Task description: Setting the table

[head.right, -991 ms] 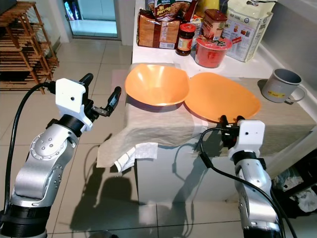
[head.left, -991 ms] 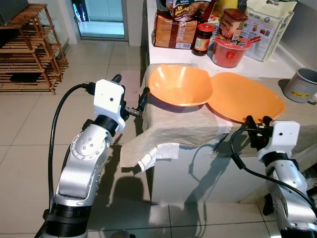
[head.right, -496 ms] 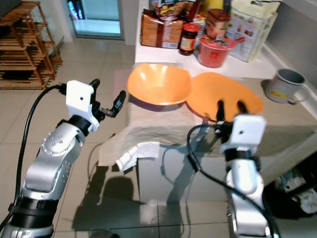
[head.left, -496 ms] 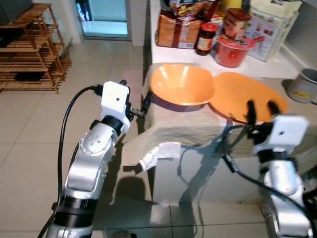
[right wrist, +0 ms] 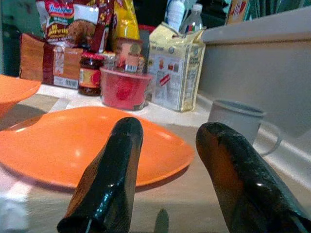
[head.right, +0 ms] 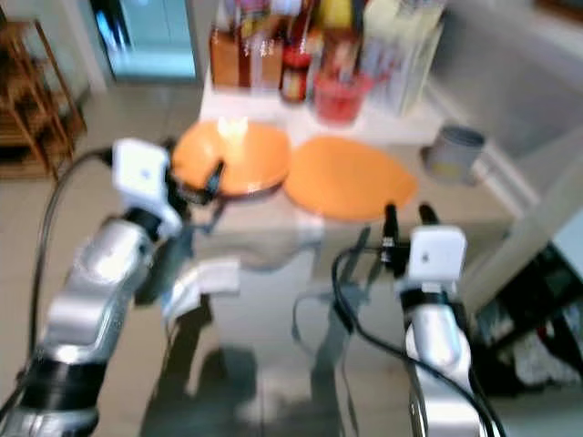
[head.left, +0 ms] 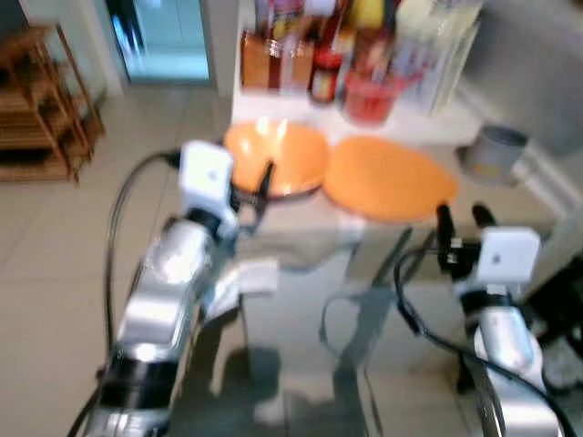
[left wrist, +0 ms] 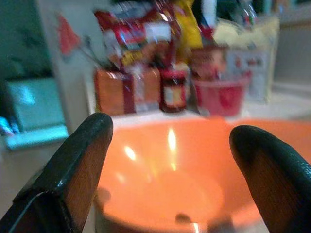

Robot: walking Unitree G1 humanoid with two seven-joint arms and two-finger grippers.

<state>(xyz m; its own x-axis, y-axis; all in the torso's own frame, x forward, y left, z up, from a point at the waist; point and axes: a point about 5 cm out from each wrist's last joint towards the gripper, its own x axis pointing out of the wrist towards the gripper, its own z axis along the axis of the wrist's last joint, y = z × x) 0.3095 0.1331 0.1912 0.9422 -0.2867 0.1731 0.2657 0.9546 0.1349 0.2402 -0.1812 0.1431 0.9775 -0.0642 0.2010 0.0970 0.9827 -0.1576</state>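
Blurrily, w/ the head cam mid-motion, the left eye view has the left gripper (head.left: 255,187) raised at centre-left of frame, fingers apart, just at the near rim of the orange bowl (head.left: 278,157). Beside the bowl, centre-right, lies the orange plate (head.left: 387,177); both sit on a cloth (head.left: 305,238) draped over the table edge, probably as a place mat. Lower right, the right gripper (head.left: 458,223) points up at the plate's near edge, fingers apart. A grey mug (head.left: 492,153) stands at right; jars & food packets (head.left: 342,55) crowd the top.

Right eye view: same scene, nothing extra.

Left wrist view: two black fingers (left wrist: 73,160) spread wide, framing the bowl's rim and hollow across the lower middle — seemingly lined up to pinch that rim. Not touching yet, as far as blur allows.

Right wrist view: fingers (right wrist: 112,174) parted at bottom centre, hovering over the table just short of the plate, which fills the left middle; mug at right, red tub (right wrist: 124,87) behind. Approach looks set for an edge grip.
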